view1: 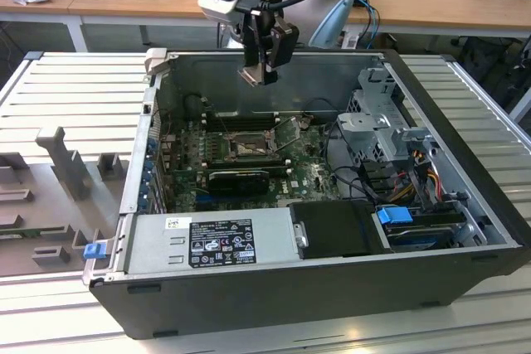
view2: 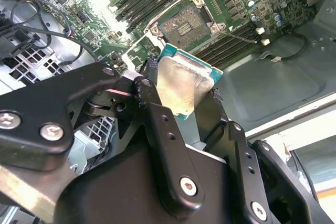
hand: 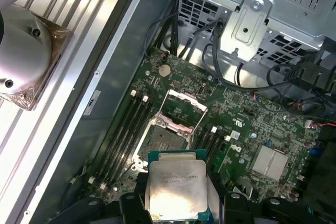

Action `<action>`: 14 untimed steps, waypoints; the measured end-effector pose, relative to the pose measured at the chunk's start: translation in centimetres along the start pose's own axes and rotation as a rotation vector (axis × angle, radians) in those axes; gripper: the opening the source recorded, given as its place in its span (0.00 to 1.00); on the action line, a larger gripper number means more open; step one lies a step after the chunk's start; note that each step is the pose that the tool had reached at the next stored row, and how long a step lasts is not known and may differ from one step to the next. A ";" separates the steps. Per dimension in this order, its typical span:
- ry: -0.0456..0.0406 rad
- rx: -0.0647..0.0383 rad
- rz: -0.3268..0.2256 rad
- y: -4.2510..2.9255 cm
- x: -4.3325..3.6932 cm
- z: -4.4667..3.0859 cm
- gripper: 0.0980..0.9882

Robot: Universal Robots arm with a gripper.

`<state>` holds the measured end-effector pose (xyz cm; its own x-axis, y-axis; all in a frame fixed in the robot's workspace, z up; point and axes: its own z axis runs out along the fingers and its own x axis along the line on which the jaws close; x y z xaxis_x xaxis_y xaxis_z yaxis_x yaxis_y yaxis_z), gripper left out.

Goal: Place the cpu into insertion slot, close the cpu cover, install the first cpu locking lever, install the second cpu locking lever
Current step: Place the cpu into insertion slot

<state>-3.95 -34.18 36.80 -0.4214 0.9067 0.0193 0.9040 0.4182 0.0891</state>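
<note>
1. CPU: clamped by two opposite edges between the closed fingers of the gripper. It hangs in the air over the open computer case, touching nothing else.
2. Insertion slot: seated in the circuit board on the case floor. In the exterior view it lies at 6 o'clock from the gripper, well apart from it. Its tan centre is bare.
3. CPU cover: swung up and open, standing at about 2 o'clock from the slot in the exterior view.
4. Judgement: the CPU is slightly oblong, so seating depends on its edges lying parallel to the slot frame.
</note>
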 end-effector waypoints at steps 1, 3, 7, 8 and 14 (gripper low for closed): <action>-0.0002 0.000 0.002 0.00 0.00 0.00 0.48; -0.0010 0.000 0.012 0.00 0.00 0.02 0.48; -0.0039 -0.001 0.045 -0.01 0.00 0.07 0.48; -0.0049 -0.001 0.055 -0.01 0.00 0.08 0.48; -0.0118 -0.003 0.133 -0.02 0.00 0.17 0.48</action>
<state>-3.95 -34.18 36.64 -0.2973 0.9546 0.0193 0.9515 0.2946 0.0891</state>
